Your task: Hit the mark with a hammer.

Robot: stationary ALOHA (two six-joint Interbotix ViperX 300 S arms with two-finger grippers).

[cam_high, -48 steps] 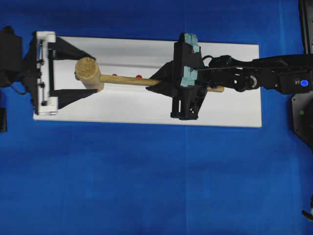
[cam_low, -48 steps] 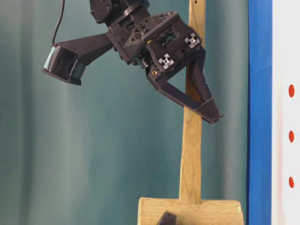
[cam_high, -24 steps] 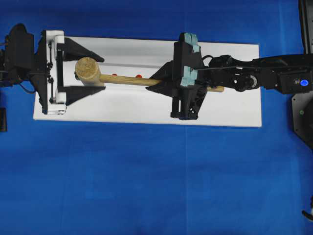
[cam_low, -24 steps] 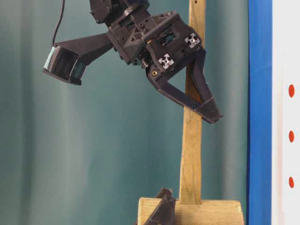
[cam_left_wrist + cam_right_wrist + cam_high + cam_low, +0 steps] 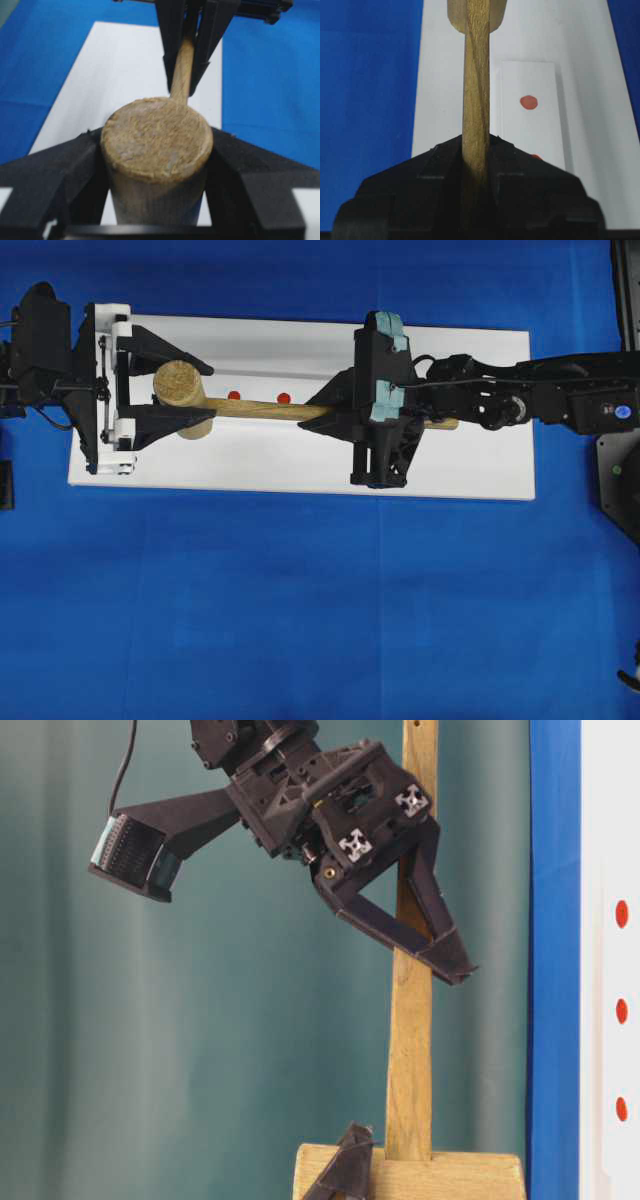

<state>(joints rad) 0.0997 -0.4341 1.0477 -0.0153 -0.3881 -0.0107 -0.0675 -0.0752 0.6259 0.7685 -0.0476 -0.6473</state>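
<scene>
Left jaws: the left gripper point(image 5: 180, 391) has its two black fingers either side of the hammer's head, about half spread; in the left wrist view both fingers point(image 5: 75, 160) press against the head's flanks, so it looks to have hold of it.
Right jaws: the right gripper point(image 5: 322, 412) is closed tight on the handle, roughly midway along it; the right wrist view shows the wood wedged between the two black fingers point(image 5: 435, 170).
Hammer: the hammer point(image 5: 250, 405) hangs above the white board point(image 5: 300, 460), carried at the head and partway along the handle by the two arms.
Long axis: seen from overhead it runs left to right, nearly level, with a slight tilt; the head is at the left, the handle's end at the right.
Head: a thick wooden cylinder with one rough round face turned up toward the overhead camera.
Marks: two red dots point(image 5: 234, 395) sit on the board just beside the handle, between the two grippers; the table-level view shows three red dots point(image 5: 622, 913) in a row on a white strip.
Hidden: the right gripper and its wrist camera cover the middle of the handle; only a short stub pokes out past them at the right.
Cut off: the table-level view crops the head at the bottom edge and shows just one tip of a left finger point(image 5: 345, 1170).
Hard to make out: whether the head is clear of the board or resting on it, I cannot tell.
Surround: blue cloth point(image 5: 300, 620) all round the board.
</scene>
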